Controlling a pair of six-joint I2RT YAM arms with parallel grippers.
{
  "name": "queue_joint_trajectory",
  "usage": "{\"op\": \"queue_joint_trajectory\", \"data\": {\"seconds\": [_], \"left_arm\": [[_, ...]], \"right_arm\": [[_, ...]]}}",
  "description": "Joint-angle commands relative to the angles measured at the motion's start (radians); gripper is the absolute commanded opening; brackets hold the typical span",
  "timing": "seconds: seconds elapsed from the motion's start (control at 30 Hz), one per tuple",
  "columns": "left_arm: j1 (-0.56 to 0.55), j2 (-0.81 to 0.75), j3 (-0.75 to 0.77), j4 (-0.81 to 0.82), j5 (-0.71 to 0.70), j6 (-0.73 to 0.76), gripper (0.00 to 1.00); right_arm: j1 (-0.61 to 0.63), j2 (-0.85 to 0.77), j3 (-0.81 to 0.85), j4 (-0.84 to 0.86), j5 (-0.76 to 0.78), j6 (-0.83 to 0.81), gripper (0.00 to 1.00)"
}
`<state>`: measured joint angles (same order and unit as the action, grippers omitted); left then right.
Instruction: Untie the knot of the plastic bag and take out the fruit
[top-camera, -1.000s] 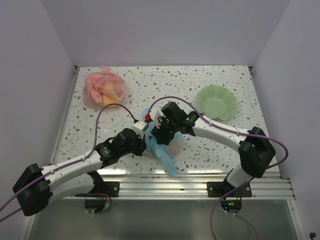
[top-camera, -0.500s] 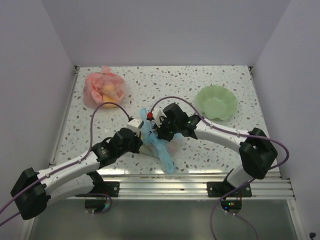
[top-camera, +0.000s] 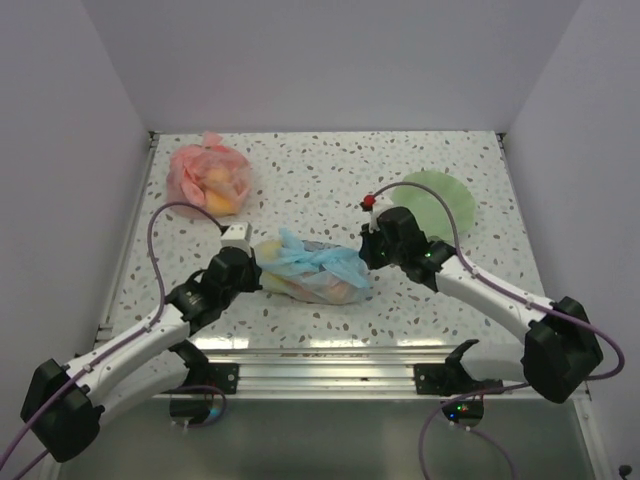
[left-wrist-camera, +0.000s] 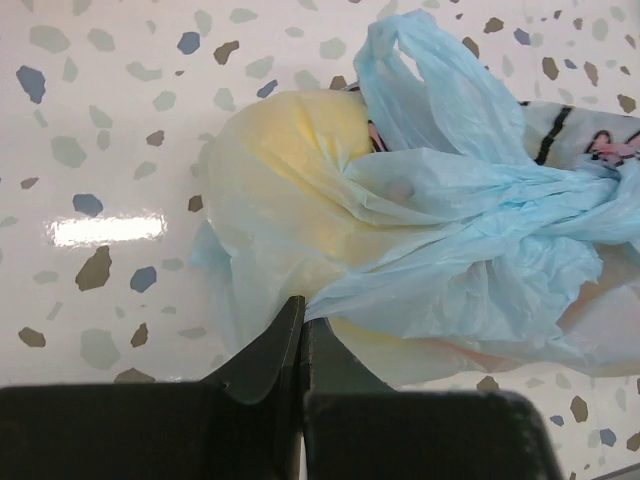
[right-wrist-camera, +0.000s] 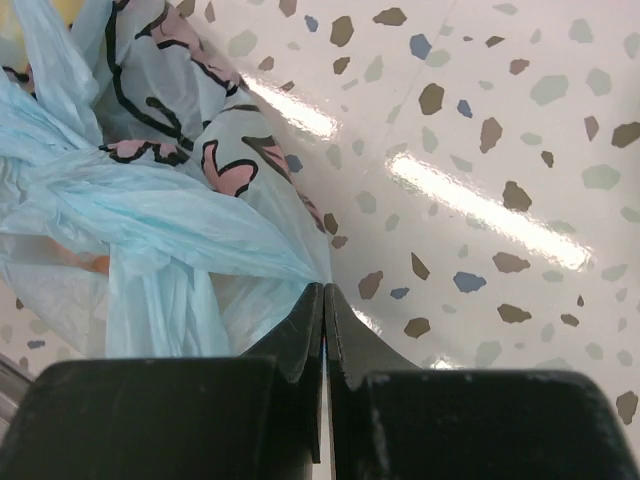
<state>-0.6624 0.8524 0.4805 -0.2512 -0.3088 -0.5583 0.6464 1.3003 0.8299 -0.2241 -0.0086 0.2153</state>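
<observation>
The light-blue plastic bag (top-camera: 312, 268) lies on the table's front middle, stretched sideways, its knotted handles bunched on top. Yellow and orange fruit (top-camera: 340, 292) show dimly through the film; a yellow one (left-wrist-camera: 290, 150) bulges at the left end. My left gripper (top-camera: 252, 275) is shut on the bag's left edge (left-wrist-camera: 400, 260), the film pinched at the fingertips. My right gripper (top-camera: 366, 255) is shut on the bag's right edge (right-wrist-camera: 170, 210), with the printed band (right-wrist-camera: 215, 150) just above it.
A pink-red bag (top-camera: 208, 180) holding orange-yellow fruit sits at the back left. A light-green bowl (top-camera: 440, 200) stands at the back right, partly behind my right arm. The table's front rail (top-camera: 330, 365) runs just below the bag.
Both grippers have pulled apart, left going left and right going right. The bag, bunched upright between them before, now lies stretched flat across the table.
</observation>
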Motion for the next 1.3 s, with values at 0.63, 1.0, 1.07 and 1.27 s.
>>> {"op": "queue_joint_trajectory", "data": {"seconds": [0.63, 1.0, 1.07, 1.27], "left_arm": [[-0.009, 0.135, 0.293, -0.017, 0.269, 0.225, 0.83], [-0.052, 0.315, 0.340, -0.051, 0.255, 0.454, 0.77], [-0.052, 0.341, 0.342, -0.045, 0.260, 0.480, 0.73], [-0.052, 0.395, 0.333, -0.045, 0.283, 0.500, 0.56]], "right_arm": [[0.082, -0.130, 0.023, -0.078, -0.050, -0.114, 0.00], [0.082, -0.128, 0.034, -0.101, -0.074, -0.157, 0.00], [0.082, -0.128, 0.034, -0.100, -0.079, -0.160, 0.00], [0.084, -0.115, 0.046, -0.112, -0.117, -0.178, 0.00]]}}
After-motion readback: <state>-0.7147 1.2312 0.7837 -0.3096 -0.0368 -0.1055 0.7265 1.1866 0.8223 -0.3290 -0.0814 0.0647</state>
